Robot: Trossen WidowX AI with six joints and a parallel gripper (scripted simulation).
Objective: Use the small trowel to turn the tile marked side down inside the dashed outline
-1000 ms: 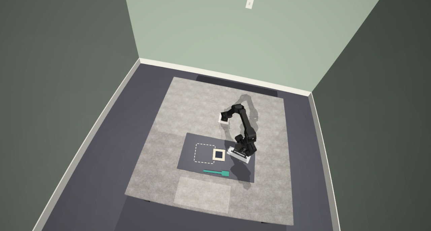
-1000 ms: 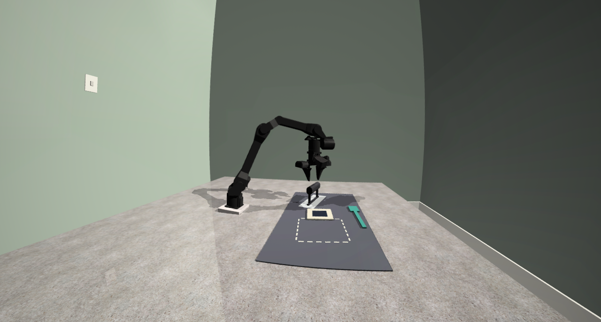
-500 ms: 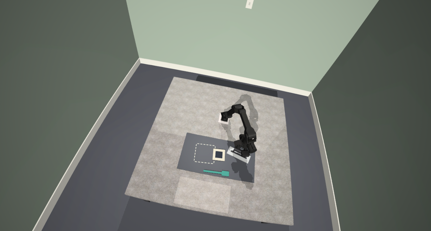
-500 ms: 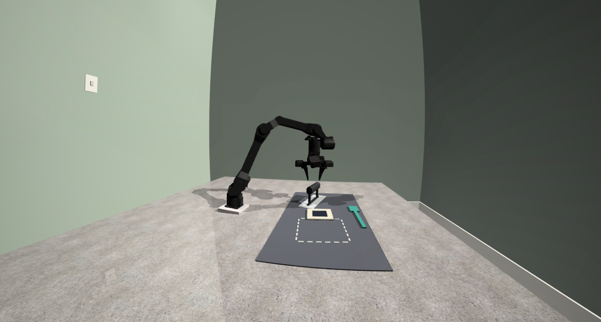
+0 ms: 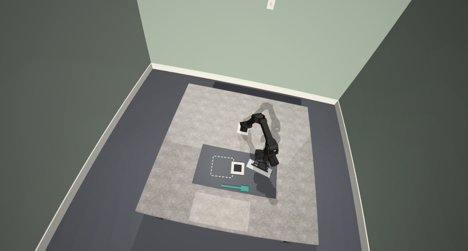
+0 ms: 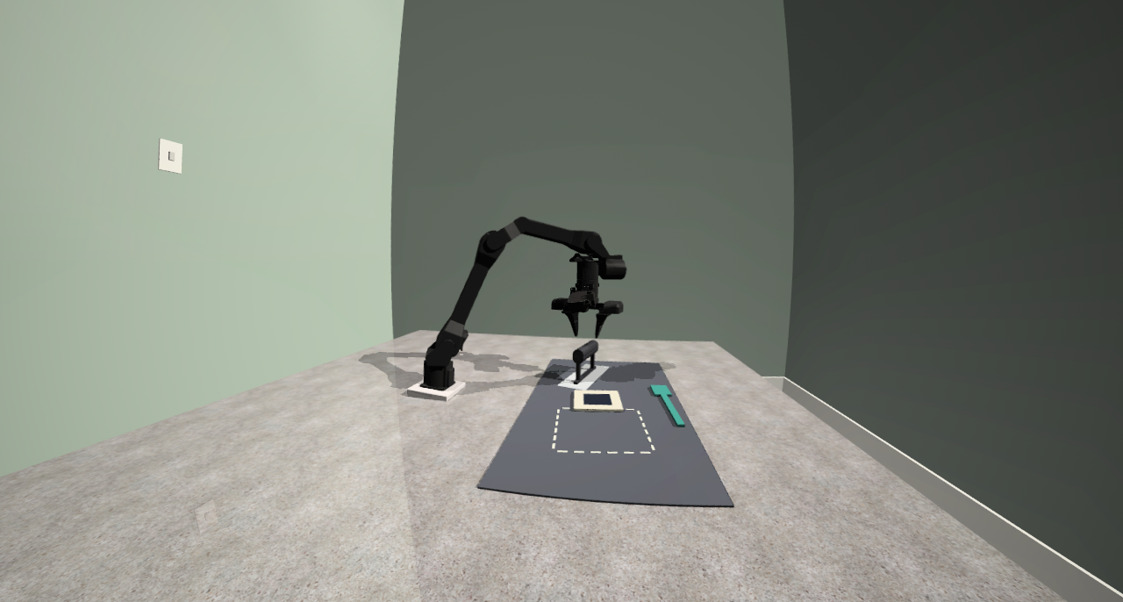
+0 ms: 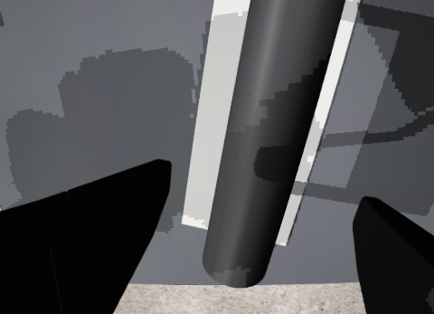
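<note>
"How does the tool [image 5: 260, 165] [image 6: 587, 336] [image 7: 263, 193] stand?" asked Mara

"Partly open, holding nothing," said Tom. "Its dark, tapered fingers hang above the trowel's smooth black cylindrical handle [image 6: 584, 352] [image 7: 271, 124], apart from it"

"And beneath?"

"Posts join the handle to the small trowel's flat white plate [image 5: 249, 164] [image 6: 600, 375] [image 7: 217, 124], on the matte grey mat [image 5: 202, 174] [image 6: 597, 481] [image 7: 90, 24]"

"Where's the tile [image 5: 237, 168] [image 6: 597, 399]?"

"Near the trowel, flat, cream with a dark square facing up. One edge overlaps the dashed outline [image 5: 212, 166] [image 6: 602, 451]; most of it lies outside"

"What else lies there?"

"A teal paddle [image 5: 244, 188] [image 6: 667, 406], broad-bladed and thin-handled, near one mat edge. The table [image 5: 176, 128] [image 6: 314, 473] [image 7: 244, 298] has a mottled, stone-like surface, and the arm stands farther off on a pale square base [image 5: 238, 131] [image 6: 447, 397]"
</note>
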